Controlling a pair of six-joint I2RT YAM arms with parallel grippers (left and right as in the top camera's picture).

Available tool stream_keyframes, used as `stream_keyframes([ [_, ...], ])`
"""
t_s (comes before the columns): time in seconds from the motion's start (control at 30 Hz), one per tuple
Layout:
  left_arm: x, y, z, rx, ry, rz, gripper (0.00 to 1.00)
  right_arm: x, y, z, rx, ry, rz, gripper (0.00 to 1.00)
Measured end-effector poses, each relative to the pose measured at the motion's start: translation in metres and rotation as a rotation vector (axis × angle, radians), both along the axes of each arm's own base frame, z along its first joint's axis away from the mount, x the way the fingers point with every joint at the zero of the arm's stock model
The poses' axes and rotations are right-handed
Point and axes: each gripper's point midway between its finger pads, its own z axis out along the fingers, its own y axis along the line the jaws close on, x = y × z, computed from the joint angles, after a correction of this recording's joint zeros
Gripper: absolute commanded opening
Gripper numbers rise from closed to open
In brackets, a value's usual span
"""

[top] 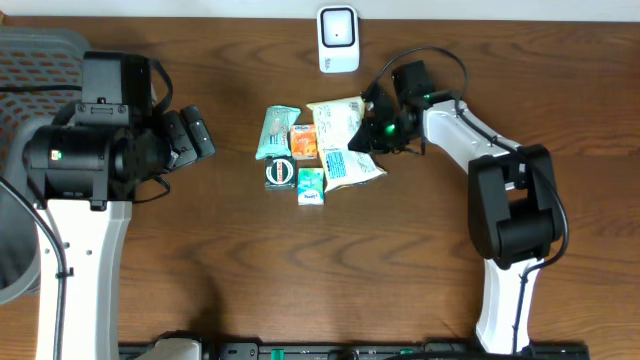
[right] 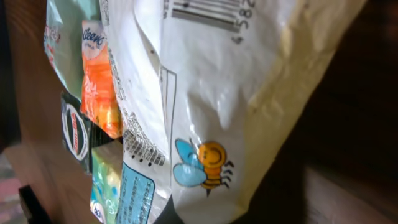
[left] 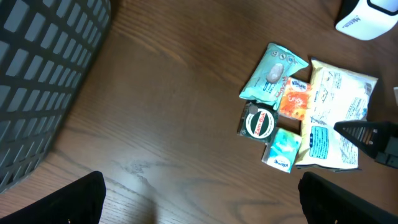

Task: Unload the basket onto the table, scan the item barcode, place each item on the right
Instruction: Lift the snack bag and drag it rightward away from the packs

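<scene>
Right gripper (top: 368, 133): jaws fully closed, pinching the right edge of the cream bag.
Cream bag (top: 338, 140): one; lies on the table (top: 240, 260) at the right side of the item cluster. In the right wrist view it fills the frame, with one barcode (right: 205, 15) at the top and one bee drawing (right: 205, 165) lower down.
Cluster count: five items, all close together.
Orange packet (top: 304, 143): one, touching the bag's left edge.
Green-white pack (top: 311, 186): one, at the bag's lower left corner.
Square box (top: 280, 173): one, black, just left of the green-white pack.
Teal wipes pack (top: 277, 130): one, leftmost, above the square box.
Scanner (top: 338, 38): one, white, at the far table edge, apart from the cluster.
Left gripper (top: 200, 135): jaws spread wide, holding nothing, well left of the cluster.
Grey basket (top: 40, 60): one, at the far left corner.
</scene>
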Motion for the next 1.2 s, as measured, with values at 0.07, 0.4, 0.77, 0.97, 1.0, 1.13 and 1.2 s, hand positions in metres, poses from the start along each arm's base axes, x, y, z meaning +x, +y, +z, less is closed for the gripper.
stream_keyframes([
  [0.07,0.0,0.0,0.0,0.0,0.0,0.0,0.98,-0.001,0.002,0.0,0.0,0.0,0.004,0.01],
  [0.4,0.0,0.0,0.0,0.0,0.0,0.0,0.98,0.002,0.001,0.009,0.033,-0.011,0.006,0.01],
  [0.77,0.0,0.0,0.0,0.0,0.0,0.0,0.98,-0.009,0.015,0.183,0.104,-0.549,0.214,0.01],
  [0.97,0.0,0.0,0.0,0.0,0.0,0.0,0.98,-0.029,0.021,0.238,0.1,-0.705,0.256,0.31],
  [1.0,0.0,0.0,0.0,0.0,0.0,0.0,0.98,-0.027,0.017,0.235,0.07,-0.696,0.231,0.46],
  [1.13,0.0,0.0,0.0,0.0,0.0,0.0,0.98,-0.016,-0.002,0.208,-0.056,-0.604,0.122,0.94],
  [1.2,0.0,0.0,0.0,0.0,0.0,0.0,0.98,-0.011,-0.009,0.191,-0.112,-0.552,0.079,0.99],
])
